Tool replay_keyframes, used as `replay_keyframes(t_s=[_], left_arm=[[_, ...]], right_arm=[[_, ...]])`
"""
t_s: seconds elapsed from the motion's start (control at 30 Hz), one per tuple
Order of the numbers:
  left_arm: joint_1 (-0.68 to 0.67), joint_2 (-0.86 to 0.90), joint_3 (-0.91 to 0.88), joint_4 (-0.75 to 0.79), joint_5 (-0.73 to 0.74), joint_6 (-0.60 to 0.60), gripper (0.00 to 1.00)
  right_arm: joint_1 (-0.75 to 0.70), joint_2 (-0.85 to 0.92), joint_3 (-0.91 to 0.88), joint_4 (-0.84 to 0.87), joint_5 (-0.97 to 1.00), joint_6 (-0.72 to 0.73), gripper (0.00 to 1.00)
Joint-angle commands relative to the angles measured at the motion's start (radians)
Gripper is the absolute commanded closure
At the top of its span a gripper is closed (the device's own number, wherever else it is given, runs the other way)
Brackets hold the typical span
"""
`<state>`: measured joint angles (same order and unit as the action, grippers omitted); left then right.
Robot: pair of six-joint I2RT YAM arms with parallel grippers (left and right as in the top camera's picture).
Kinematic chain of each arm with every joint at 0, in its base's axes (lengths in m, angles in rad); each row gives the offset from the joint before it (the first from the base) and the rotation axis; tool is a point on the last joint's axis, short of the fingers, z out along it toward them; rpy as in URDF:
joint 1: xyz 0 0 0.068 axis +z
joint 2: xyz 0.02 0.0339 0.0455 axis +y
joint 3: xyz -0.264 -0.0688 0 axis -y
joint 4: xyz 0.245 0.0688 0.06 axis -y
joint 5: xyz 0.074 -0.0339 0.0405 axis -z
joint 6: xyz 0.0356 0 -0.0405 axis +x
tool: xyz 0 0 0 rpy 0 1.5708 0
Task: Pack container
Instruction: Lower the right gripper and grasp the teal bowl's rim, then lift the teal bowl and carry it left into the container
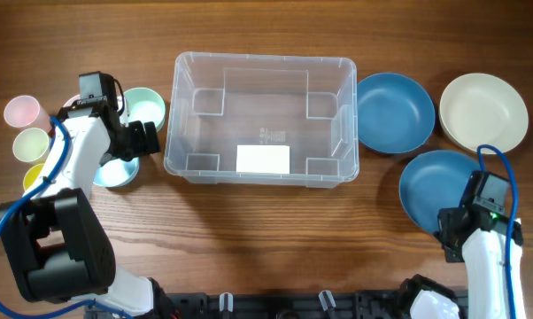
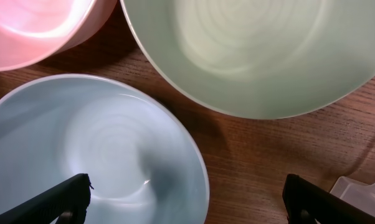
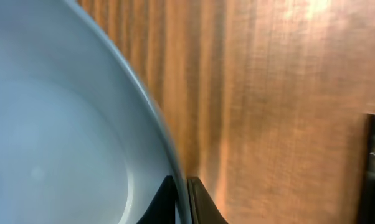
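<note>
Wood-grain bench point(image 1: 249, 239) carries the container point(image 1: 258, 106) at its middle, toward the far edge, upright, with only a white label showing on its base. Toward the near right corner, the right end effector point(image 3: 182, 202) is clenched on the rim of the near blue bowl point(image 3: 50, 124), one finger inside the rim and one outside. A second blue bowl point(image 1: 392, 111) sits just beside the container's right wall, and a cream bowl point(image 1: 483, 111) lies toward the far right corner. Near the left edge, the left end effector point(image 2: 187, 205) stands released and wide, grasping nothing, one finger above the pale blue bowl point(image 2: 94, 155), the other above bare wood. A pale green bowl point(image 2: 256, 56) and a pink bowl point(image 2: 38, 25) lie just beyond. Three small cups point(image 1: 30, 143) stand along the left edge.
</note>
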<state>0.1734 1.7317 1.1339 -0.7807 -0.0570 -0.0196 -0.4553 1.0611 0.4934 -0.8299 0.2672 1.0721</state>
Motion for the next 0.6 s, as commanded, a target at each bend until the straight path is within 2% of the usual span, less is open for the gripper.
replay_keyframes(t_s=[0.0,0.2,0.23,0.4,0.57], left_arm=[[0.005,0.010,-0.008,0.000,0.012,0.013,0.00],[0.005,0.010,-0.008,0.000,0.012,0.012,0.00],[0.005,0.010,-0.008,0.000,0.012,0.013,0.00],[0.005,0.010,-0.008,0.000,0.012,0.013,0.00],[0.005,0.010,-0.008,0.000,0.012,0.013,0.00]], right_arm=[[0.002,-0.069,0.050,-0.068,0.073,-0.065,0.96],[0.002,-0.232,0.174,-0.132,0.060,-0.370,0.96],[0.002,-0.251,0.186,-0.132,0.043,-0.379,0.96],[0.002,-0.342,0.278,-0.101,-0.097,-0.545,0.96],[0.003,-0.364,0.391,-0.016,-0.349,-0.770,0.96]])
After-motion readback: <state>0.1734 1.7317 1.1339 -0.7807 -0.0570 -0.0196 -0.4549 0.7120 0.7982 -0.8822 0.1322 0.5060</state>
